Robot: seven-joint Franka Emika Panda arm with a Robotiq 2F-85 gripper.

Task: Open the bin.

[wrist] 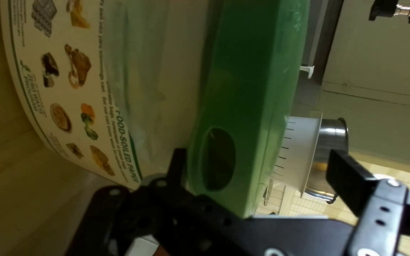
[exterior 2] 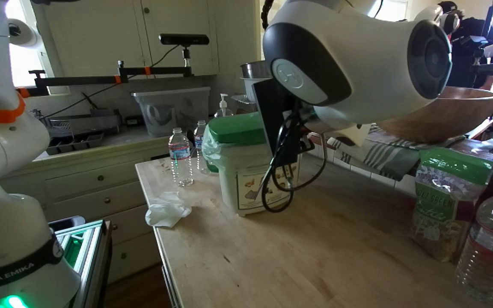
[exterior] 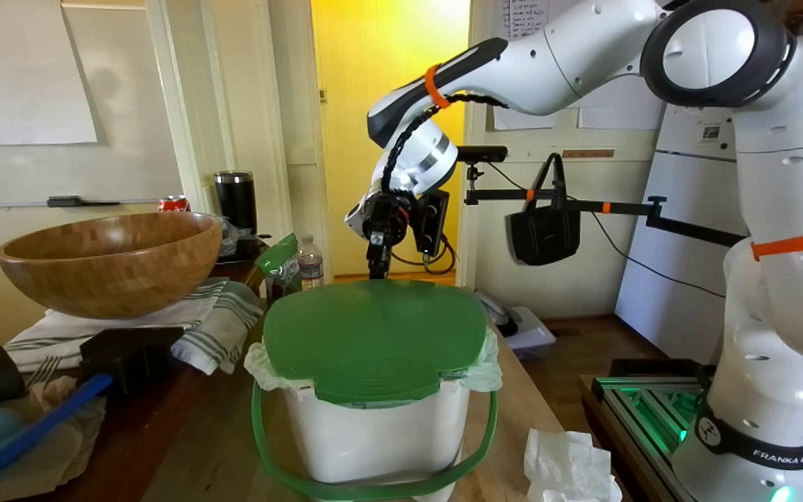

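Note:
The white bin (exterior: 377,443) stands on the wooden table, with its green lid (exterior: 377,335) lying shut on top. Its green wire handle (exterior: 373,491) hangs down on one side. The bin (exterior 2: 229,179) also shows in an exterior view, partly hidden by the arm. My gripper (exterior: 378,261) is at the lid's edge on the side away from that handle. In the wrist view my gripper (wrist: 263,165) is open, with the green lid's edge (wrist: 251,89) between its fingers. One finger is close below the rim; whether it touches cannot be told. The other is apart above the lid.
A wooden bowl (exterior: 109,261) sits on striped towels beside the table. A green bag (exterior 2: 443,205) and a water bottle (exterior 2: 492,248) stand near the table's end. More bottles (exterior 2: 181,158) stand close to the bin. Crumpled white paper (exterior 2: 167,209) lies at the table edge.

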